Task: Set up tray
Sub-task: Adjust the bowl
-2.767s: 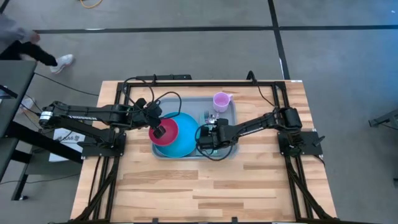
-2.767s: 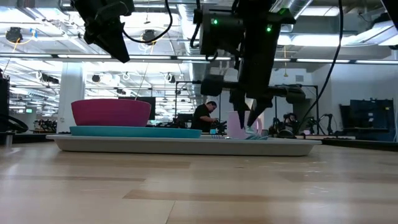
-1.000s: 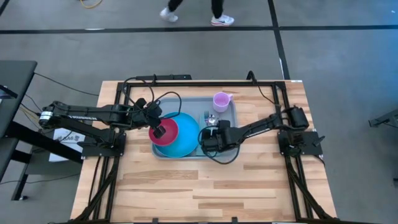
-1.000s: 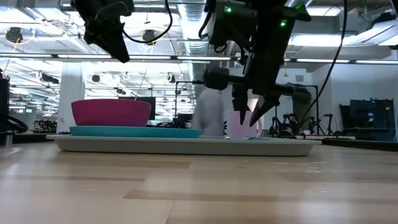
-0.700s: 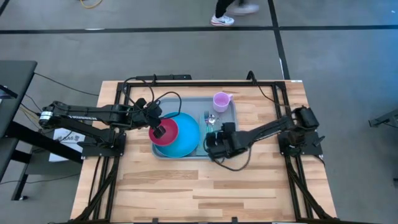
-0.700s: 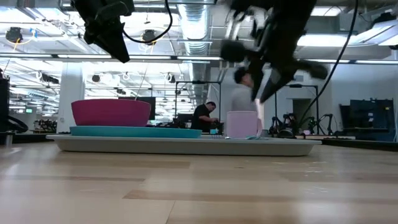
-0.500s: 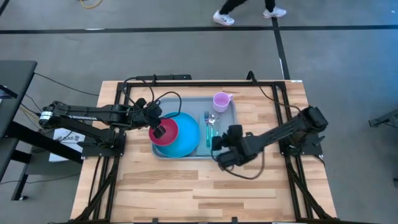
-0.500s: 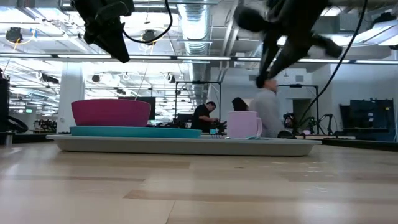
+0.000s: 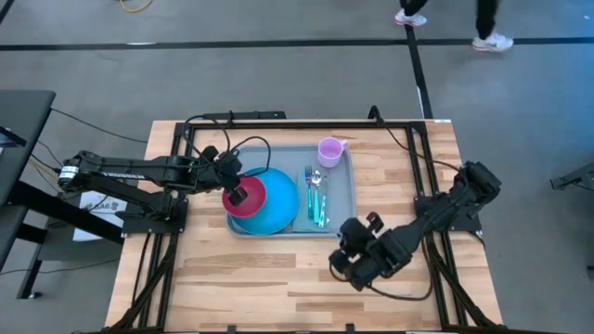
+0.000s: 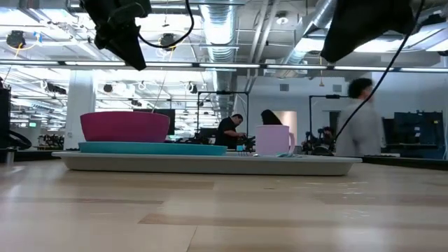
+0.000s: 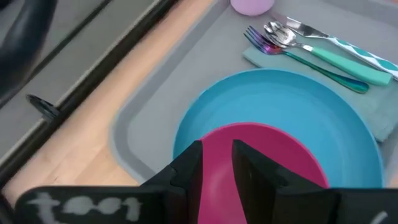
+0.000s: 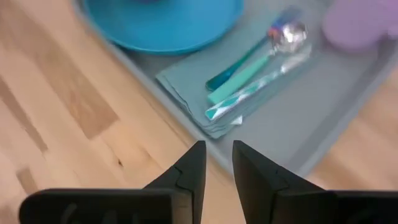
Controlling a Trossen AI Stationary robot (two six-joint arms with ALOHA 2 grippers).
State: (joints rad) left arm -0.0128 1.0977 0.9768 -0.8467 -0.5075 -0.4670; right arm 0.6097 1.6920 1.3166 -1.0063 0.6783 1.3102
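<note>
A grey-blue tray (image 9: 340,199) sits at the centre of the high view, on the upper half of a wooden table (image 9: 278,278), and carries a full place setting. A round bright-blue plate (image 9: 278,206) fills the tray's left half, and a magenta bowl (image 9: 249,197) rests on the plate's left part. To the right of the plate, a pale-teal napkin (image 9: 316,201) lies flat on the tray floor with 3 pieces of teal-handled cutlery (image 9: 316,190) side by side on it: a fork, a spoon and a knife, as the left wrist view shows. A lilac mug (image 9: 330,149) stands upright in the tray's upper right corner.

The left gripper (image 9: 238,196) hangs above the bowl at centre left of the high view; in the left wrist view its 2 dark fingers (image 11: 189,165) stand slightly parted over the magenta rim and grasp nothing.

The right gripper (image 9: 348,264) is at lower centre right of the high view, over bare table just below the tray's lower right corner and clear of it. In the right wrist view its fingers (image 12: 194,163) are a little apart with nothing between them, and the tray's edge, the napkin and the cutlery lie beyond them.

In the low view, 3 people (image 10: 357,126) show in the room behind the table, 1 at right and 2 near centre.
</note>
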